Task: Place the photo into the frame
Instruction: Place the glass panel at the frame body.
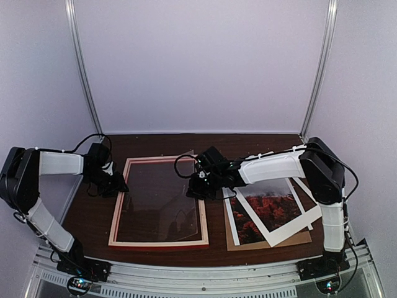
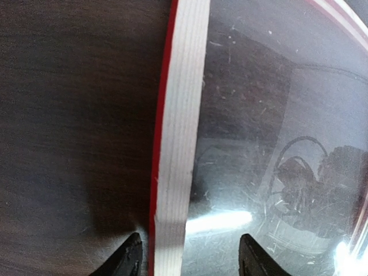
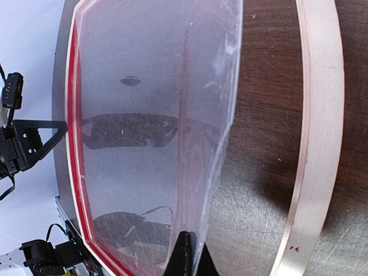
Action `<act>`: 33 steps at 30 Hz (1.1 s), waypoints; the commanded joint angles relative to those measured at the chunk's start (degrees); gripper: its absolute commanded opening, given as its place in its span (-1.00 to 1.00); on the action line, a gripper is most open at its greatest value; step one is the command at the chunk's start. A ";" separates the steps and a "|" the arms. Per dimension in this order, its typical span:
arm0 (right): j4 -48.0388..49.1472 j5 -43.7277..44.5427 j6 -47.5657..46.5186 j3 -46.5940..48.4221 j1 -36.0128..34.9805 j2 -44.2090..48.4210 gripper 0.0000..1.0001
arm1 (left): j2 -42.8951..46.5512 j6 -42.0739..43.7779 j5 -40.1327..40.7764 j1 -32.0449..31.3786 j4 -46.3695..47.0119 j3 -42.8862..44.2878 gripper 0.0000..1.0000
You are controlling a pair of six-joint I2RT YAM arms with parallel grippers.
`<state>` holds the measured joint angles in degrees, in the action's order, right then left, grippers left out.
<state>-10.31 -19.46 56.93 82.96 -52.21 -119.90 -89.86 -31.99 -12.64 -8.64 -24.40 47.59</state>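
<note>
The frame (image 1: 159,202) lies flat on the table left of centre, pale wood side up with red outer edges. My left gripper (image 1: 118,185) is open at the frame's left rail (image 2: 178,144), one fingertip (image 2: 129,256) outside the red edge and the other over the pane inside. My right gripper (image 1: 200,186) is shut on the edge of a clear sheet (image 3: 149,132), which is tilted up over the frame's opening. The photo (image 1: 273,208), red-orange land under a pale sky with a white border, lies to the right of the frame.
A brown backing board (image 1: 291,239) lies under the photo with further white-edged sheets (image 1: 231,217) at the right. The frame's right rail (image 3: 316,144) is close beside my right gripper. White walls enclose the table on three sides.
</note>
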 commanded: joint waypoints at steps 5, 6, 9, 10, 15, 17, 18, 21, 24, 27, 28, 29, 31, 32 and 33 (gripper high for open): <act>-1.12 -1.27 -1.38 0.54 0.00 -1.08 -1.00 | -2.53 1.21 0.02 0.51 1.57 2.42 -0.09; -1.08 -1.27 -1.38 0.49 0.10 -1.14 -1.00 | -2.73 1.24 0.10 0.55 1.74 2.46 -0.12; -1.10 -1.36 -1.37 0.50 0.09 -1.13 -1.00 | -3.13 1.36 0.40 0.56 2.07 2.42 -0.22; -1.12 -1.37 -1.38 0.46 0.09 -1.10 -1.00 | -3.23 1.44 0.41 0.56 2.16 2.46 -0.26; -0.81 -1.44 -1.38 0.39 0.13 -1.25 -1.00 | -3.80 1.64 0.47 0.65 2.41 2.33 -0.47; -0.72 -1.53 -1.29 0.38 0.17 -1.37 -1.00 | -3.91 1.74 0.49 0.65 2.45 2.24 -0.51; -0.73 -1.52 -1.29 0.44 0.16 -1.34 -1.00 | -3.96 1.82 0.46 0.65 2.41 2.24 -0.53; -0.78 -1.46 -1.31 0.43 0.17 -1.35 -1.00 | -4.01 2.00 0.23 0.65 2.58 2.01 -0.57; -0.96 -1.54 -1.47 0.65 0.16 -1.45 -1.00 | -4.10 2.21 -0.23 0.65 2.66 1.80 -0.62; -1.73 -1.82 -2.00 1.65 0.26 -1.79 -1.00 | -4.24 2.28 -1.03 0.56 3.07 1.42 -0.66; -2.09 -1.93 -2.18 2.06 0.33 -2.04 -1.00 | -4.23 2.28 -1.24 0.49 3.23 1.27 -0.66; -2.43 -2.04 -2.31 2.41 0.35 -2.21 -1.00 | -4.18 2.35 -1.47 0.43 3.30 1.14 -0.67; -2.88 -2.30 -2.51 3.04 0.46 -2.65 -1.00 | -4.12 2.21 -1.63 0.31 3.55 0.81 -0.67; -3.19 -2.35 -2.60 3.38 0.48 -2.77 -1.00 | -4.03 2.21 -1.67 0.18 3.65 0.68 -0.67; -3.48 -2.30 -2.76 3.62 0.48 -2.88 -1.00 | -3.81 2.13 -1.81 0.06 3.80 0.41 -0.67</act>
<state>-11.70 -20.32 56.07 84.58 -51.42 -121.14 -93.36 -29.41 -11.33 -8.03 -23.94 48.71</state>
